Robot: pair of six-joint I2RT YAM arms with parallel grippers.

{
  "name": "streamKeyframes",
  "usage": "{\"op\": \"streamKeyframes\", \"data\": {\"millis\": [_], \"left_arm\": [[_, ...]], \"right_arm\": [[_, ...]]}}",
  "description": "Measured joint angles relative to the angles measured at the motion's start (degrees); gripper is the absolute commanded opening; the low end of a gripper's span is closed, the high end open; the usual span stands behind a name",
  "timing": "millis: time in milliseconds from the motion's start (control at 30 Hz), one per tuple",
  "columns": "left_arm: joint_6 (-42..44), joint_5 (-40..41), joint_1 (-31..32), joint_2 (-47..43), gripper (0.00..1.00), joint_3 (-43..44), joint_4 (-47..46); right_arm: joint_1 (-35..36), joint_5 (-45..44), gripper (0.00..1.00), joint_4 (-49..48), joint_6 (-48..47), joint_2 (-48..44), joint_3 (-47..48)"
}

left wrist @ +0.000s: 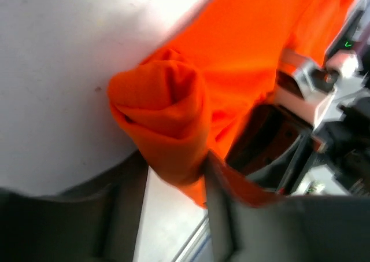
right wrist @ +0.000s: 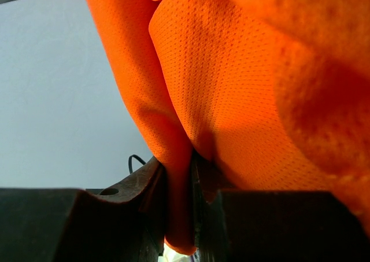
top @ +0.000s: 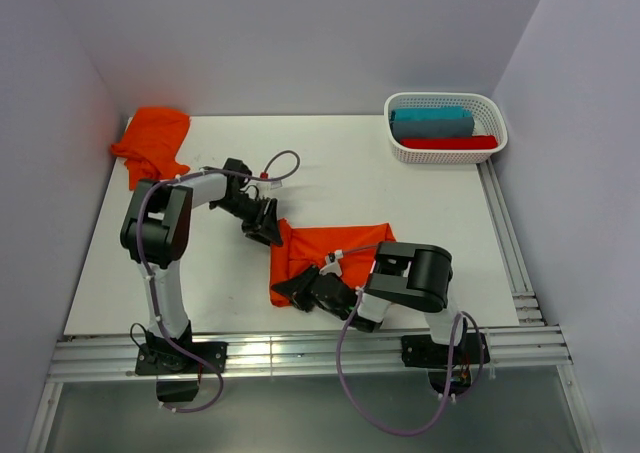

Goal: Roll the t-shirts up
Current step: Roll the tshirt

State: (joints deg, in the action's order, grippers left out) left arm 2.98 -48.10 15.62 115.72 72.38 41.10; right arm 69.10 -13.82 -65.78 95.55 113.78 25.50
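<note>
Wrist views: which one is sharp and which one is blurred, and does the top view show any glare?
Right wrist: sharp, the t-shirt mesh reads clearly at centre; left wrist: soft all over, its fingers smeared, the table washed out; top external: even light, with glare on the metal rail.

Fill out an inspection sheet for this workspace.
Surface: white table, flat and matte.
Job's things: centre t-shirt partly folded, its left end bunched; second t-shirt crumpled at the far-left corner.
Clutter: white basket at far right, holding a teal cloth and a red cloth.
Grippers: left gripper closing on the centre t-shirt's far-left corner; right gripper shut on its near-left edge.
Cables: purple cables loop along both arms.
Surroundings: pale walls; metal rails along the near and right edges.
</note>
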Motion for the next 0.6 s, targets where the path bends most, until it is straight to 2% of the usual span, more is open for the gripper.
{"op": "streamKeyframes", "data": {"millis": [33,133,233,367,467,600], "left_arm": [[-1.31,1.11,0.31,0.0,0.28,0.0,-0.57],[-4.68,6.08,1.95,0.0,0.1,0.59,-0.66],[-6.91,9.86,3.76,0.0,0.04,2.34,0.52],[-8.41,13.68,5.53,-0.07,0.01,3.74,1.75],[-8.92,15.93,6.36,-0.31,0.0,4.31,2.4],[-9.66,19.04,7.45,-0.52,0.0,5.35,3.45]], "right_arm": [[-0.04,0.02,0.2,0.59,-0.02,-0.31,0.09],[-0.13,0.02,0.29,5.79,-0.55,-2.47,1.27],[-0.13,-0.26,0.41,13.05,-1.81,-5.35,3.39],[-0.09,-0.76,0.59,21.49,-3.69,-8.59,6.38],[0.09,-1.44,0.66,27.61,-4.96,-10.71,8.61],[0.5,-2.8,0.69,37.13,-6.4,-13.25,11.76]]}}
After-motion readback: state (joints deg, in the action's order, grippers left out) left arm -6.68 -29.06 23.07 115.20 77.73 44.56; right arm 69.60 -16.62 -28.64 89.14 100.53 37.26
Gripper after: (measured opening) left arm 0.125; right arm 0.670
